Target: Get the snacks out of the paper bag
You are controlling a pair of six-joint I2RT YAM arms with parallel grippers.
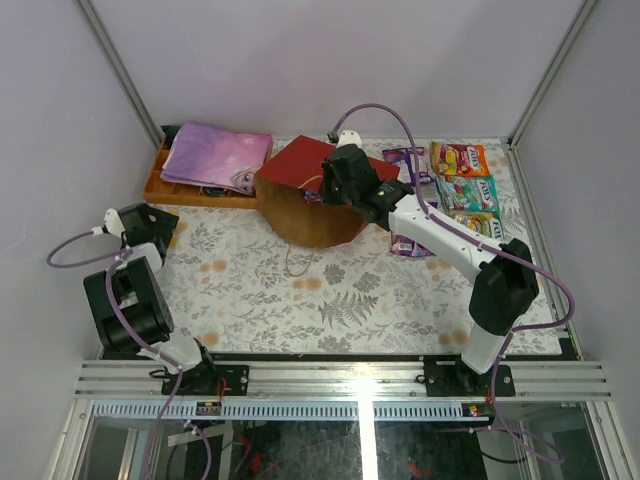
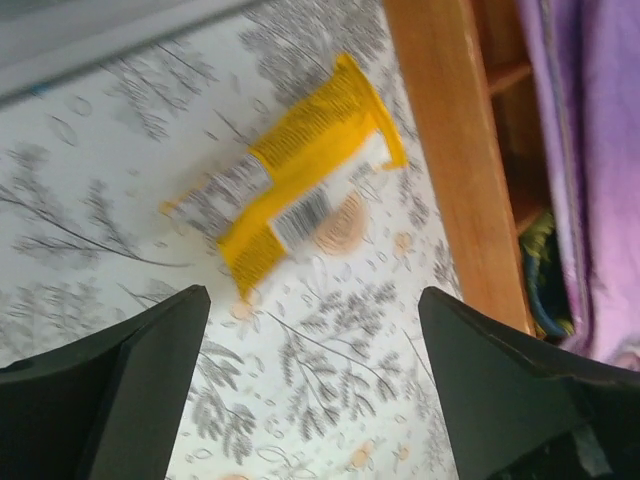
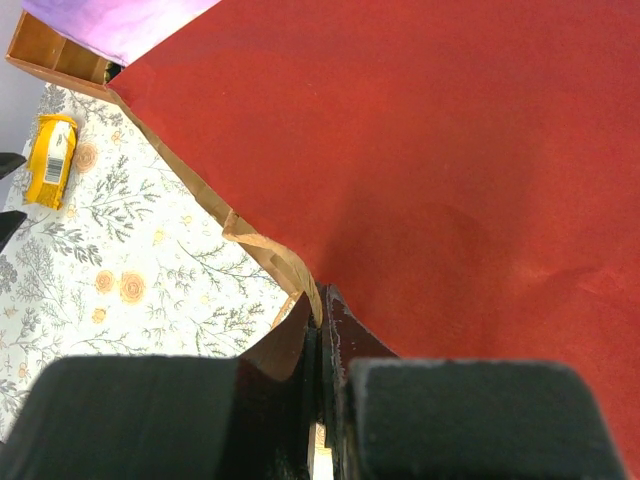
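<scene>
Nearest, at left: left gripper (image 2: 310,345) spread wide, holding nothing, over a yellow snack packet (image 2: 300,175) lying flat on the floral counter (image 1: 350,290). Probably light, glossy and slippery; best pinched across a crimped end. Farther, mid-counter: red paper bag (image 1: 300,215) tipped over, right gripper (image 3: 322,315) clamped tight on its thin kraft rim, soft and easily torn. Far right: Fox's candy packs (image 1: 462,185) and purple packets (image 1: 405,160) laid out. Far left: orange tray (image 1: 158,185) under a purple cloth (image 1: 215,152). Plain pale walls around.
</scene>
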